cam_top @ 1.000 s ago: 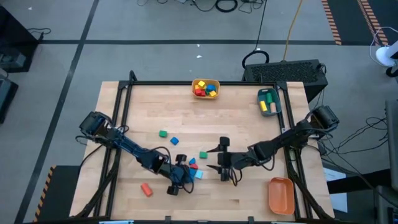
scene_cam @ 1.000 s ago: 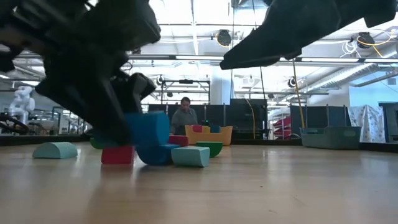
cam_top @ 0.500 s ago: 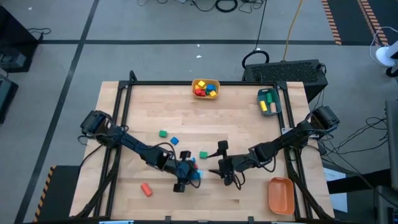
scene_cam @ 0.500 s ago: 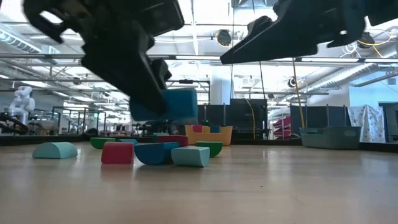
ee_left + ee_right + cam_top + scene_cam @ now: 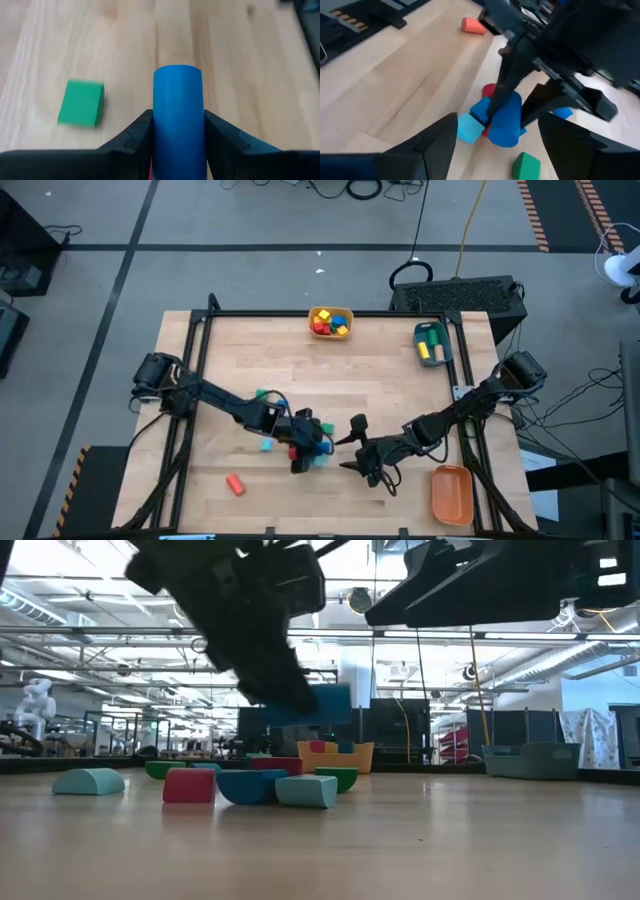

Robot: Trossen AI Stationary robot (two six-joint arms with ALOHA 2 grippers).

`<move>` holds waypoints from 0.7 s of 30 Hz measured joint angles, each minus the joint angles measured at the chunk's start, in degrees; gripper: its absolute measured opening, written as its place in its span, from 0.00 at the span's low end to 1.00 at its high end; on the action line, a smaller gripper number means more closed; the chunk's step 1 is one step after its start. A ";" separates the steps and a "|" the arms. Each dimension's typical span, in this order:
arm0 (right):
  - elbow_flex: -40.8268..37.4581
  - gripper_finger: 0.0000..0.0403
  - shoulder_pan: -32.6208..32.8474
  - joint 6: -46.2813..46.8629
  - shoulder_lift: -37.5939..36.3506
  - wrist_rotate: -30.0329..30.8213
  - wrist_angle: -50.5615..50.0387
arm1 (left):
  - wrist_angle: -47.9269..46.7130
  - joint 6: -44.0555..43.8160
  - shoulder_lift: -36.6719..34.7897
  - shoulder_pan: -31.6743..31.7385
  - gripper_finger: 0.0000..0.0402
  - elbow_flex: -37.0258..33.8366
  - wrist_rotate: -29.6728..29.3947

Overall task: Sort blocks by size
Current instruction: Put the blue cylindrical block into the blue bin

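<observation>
Blocks lay mostly in a loose cluster (image 5: 300,448) near the middle of the table's front half when you stopped here. Your table (image 5: 380,385) carried a yellow bin (image 5: 331,321), a teal bin (image 5: 432,343) and an orange bin (image 5: 451,493) along its edges. Your left gripper (image 5: 178,131) was clamped on a blue cylinder (image 5: 178,115), lifted clear above the cluster. Your right gripper (image 5: 497,131) hung just beside it, fingers spread, holding nothing. One red block (image 5: 235,484) lay well apart, and a green block (image 5: 81,103) sat near the cluster.
</observation>
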 joint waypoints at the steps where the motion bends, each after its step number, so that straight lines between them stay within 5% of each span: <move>1: 0.00 0.65 -0.02 -0.51 0.00 0.20 -0.14 | 1.30 -0.11 0.00 0.56 0.35 0.00 1.20; 9: 0.00 0.65 -0.11 -3.11 0.00 3.19 -0.31 | 11.39 -0.98 -0.02 3.66 0.35 0.00 9.43; 21: 0.00 0.64 -0.11 -5.43 0.00 5.17 -0.27 | 16.59 -2.46 -0.04 4.32 0.35 0.00 13.21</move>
